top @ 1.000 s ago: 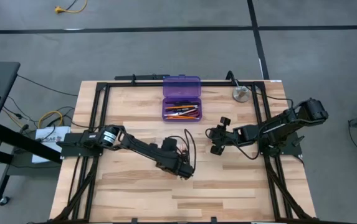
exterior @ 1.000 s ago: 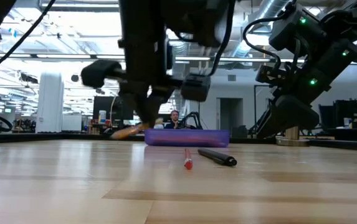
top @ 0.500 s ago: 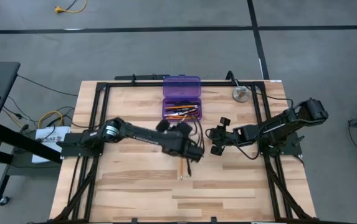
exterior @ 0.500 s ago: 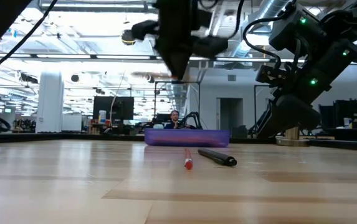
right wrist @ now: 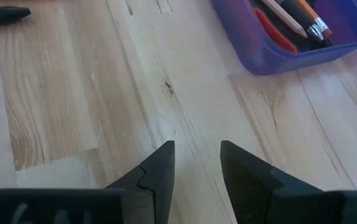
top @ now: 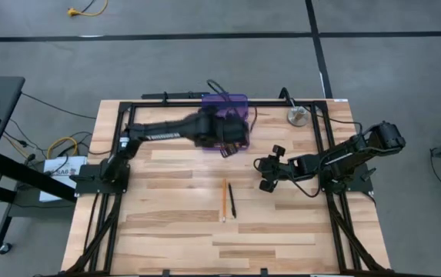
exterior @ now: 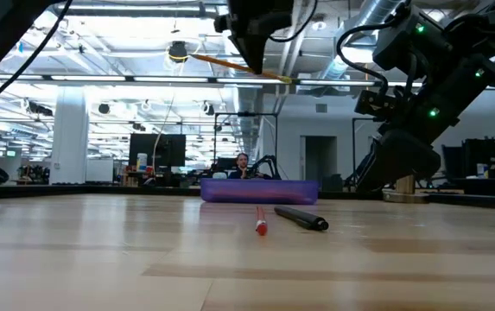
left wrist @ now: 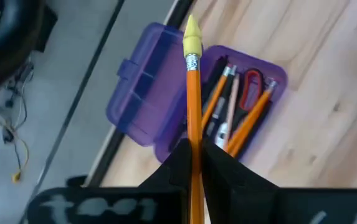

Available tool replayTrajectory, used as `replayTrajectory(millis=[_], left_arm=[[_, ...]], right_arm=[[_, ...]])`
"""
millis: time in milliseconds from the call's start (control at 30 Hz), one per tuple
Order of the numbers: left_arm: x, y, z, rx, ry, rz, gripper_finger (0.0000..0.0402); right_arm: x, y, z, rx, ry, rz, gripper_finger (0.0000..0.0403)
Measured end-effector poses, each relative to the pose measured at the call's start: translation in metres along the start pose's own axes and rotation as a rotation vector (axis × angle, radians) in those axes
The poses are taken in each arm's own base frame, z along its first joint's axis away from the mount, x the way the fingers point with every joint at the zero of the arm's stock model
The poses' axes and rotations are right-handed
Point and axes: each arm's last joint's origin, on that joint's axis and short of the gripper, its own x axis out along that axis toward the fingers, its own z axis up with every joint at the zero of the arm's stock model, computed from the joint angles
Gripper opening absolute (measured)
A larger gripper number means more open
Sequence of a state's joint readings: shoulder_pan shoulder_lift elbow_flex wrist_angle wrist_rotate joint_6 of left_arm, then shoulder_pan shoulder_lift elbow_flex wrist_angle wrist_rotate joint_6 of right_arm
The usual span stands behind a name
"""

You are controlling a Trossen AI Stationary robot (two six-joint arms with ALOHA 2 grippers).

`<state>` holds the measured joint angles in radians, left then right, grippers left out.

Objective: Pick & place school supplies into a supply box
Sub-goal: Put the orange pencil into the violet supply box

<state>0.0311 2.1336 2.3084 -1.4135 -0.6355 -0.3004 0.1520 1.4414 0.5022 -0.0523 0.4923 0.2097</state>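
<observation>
My left gripper (top: 226,138) hangs high over the open purple supply box (top: 224,114), shut on an orange pencil (left wrist: 193,99). Inside the box (left wrist: 228,93) lie several pencils, dark pens and red-handled scissors (left wrist: 250,87). A second orange pencil (top: 223,200) and a black pen (top: 232,201) lie flat on the wood nearer the front. In the low view they show as the pencil (exterior: 261,226) and the pen (exterior: 301,218). My right gripper (top: 266,174) waits open to the right of the box, low over the table. My left gripper pinches the pencil's orange shaft (left wrist: 194,144) between its two fingers, slanting down from above. The eraser end (left wrist: 192,34) sticks out well past the fingertips. The pencil (exterior: 238,67) is lifted clear, nearly level, high above the box.
A round silver disc (top: 297,116) sits at the far right corner. A black frame (top: 128,108) borders the table. The box's lid (left wrist: 138,93) lies open on its far side. Bare wood spreads across the near half of the table.
My left gripper has risen from the table's near middle with the pencil and swung toward the far edge, ending above the box. Its wrist has rolled on the way. The pencil is now lifted clear; the other pencil and the pen stayed on the wood.
</observation>
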Motion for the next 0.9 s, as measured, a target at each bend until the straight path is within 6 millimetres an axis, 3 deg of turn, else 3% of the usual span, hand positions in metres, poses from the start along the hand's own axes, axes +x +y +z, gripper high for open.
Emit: replayTrajectory(millis=[200,367,533,700,900], left_arm=[[0.026,0.041,0.019,0.065,-0.037,-0.143,0.0002],[0.062,0.060,0.036,0.099,-0.113,-0.259,0.0005],[0.098,0.076,0.038,0.128,-0.094,-0.339,0.0005],[0.129,0.080,0.031,0.153,-0.036,-0.441,0.0005],[0.161,0.062,0.014,0.212,0.009,-0.528,0.0006]], right_arm=[[0.000,-0.001,0.000,0.029,0.001,-0.002,0.0123],[0.001,-0.002,0.000,0.052,-0.001,-0.019,0.0123],[0.003,-0.008,0.001,0.077,-0.006,-0.078,0.0123],[0.005,-0.012,0.002,0.161,-0.003,-0.090,0.0123],[0.005,-0.012,0.002,0.192,-0.005,-0.087,0.0123]])
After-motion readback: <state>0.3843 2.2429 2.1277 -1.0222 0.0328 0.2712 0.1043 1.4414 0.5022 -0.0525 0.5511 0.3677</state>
